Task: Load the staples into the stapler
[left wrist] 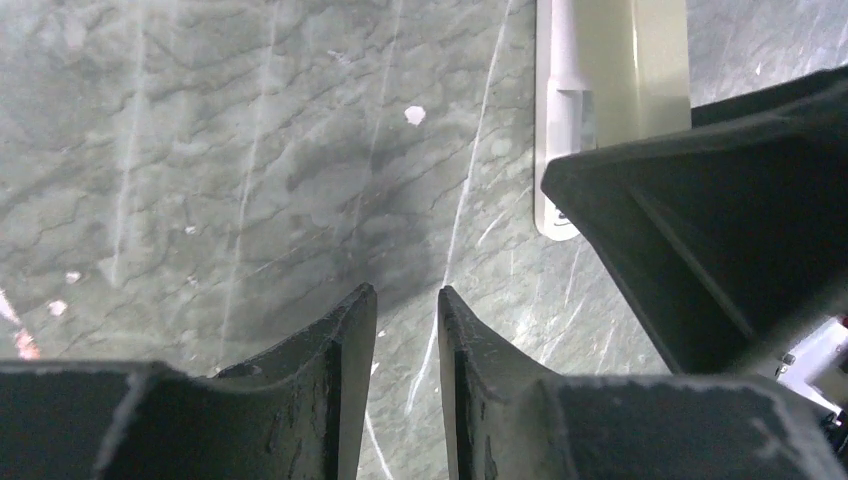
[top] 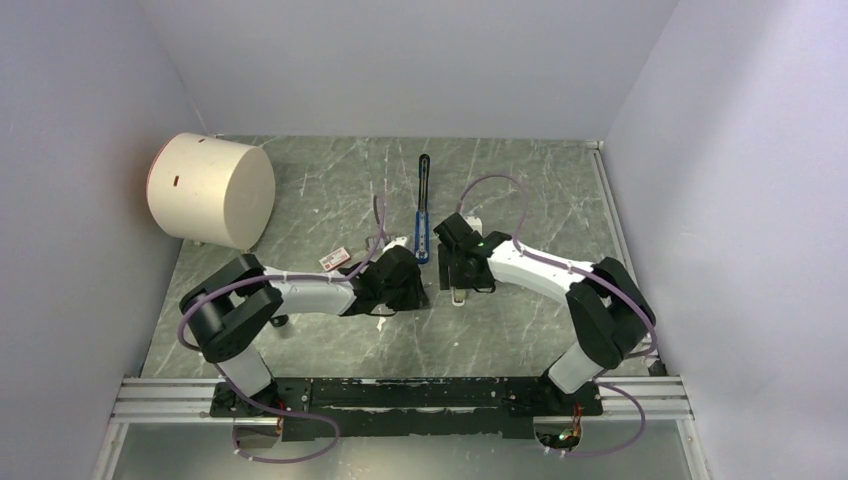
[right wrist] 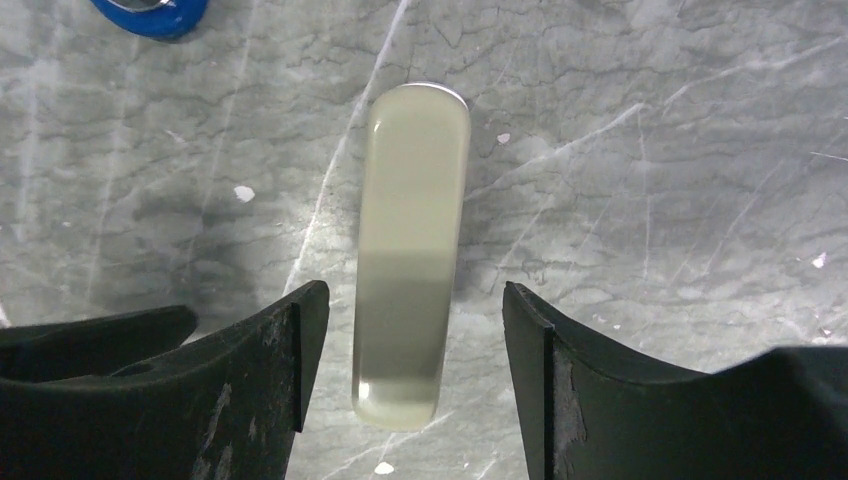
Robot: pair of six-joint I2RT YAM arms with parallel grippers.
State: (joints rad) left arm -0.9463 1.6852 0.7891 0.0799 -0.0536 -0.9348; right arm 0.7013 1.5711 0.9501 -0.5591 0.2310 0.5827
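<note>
The blue tool (top: 422, 235) with its black end (top: 424, 172) lies lengthwise at the table's middle. Its blue tip shows in the right wrist view's top left corner (right wrist: 150, 14). The pale off-white stapler (right wrist: 410, 250) lies flat on the table just right of the blue tool's near end. My right gripper (right wrist: 415, 290) stands open astride the stapler's near end, with clear gaps on both sides. My left gripper (left wrist: 407, 292) hovers over bare table next to it, its fingers a narrow gap apart with nothing between them. The staples are out of view.
A large cream cylinder (top: 212, 190) lies on its side at the back left. A small red-and-white packet (top: 334, 259) sits left of the left gripper. The right gripper's black finger (left wrist: 700, 240) and the pale stapler (left wrist: 610, 70) fill the left wrist view's right side.
</note>
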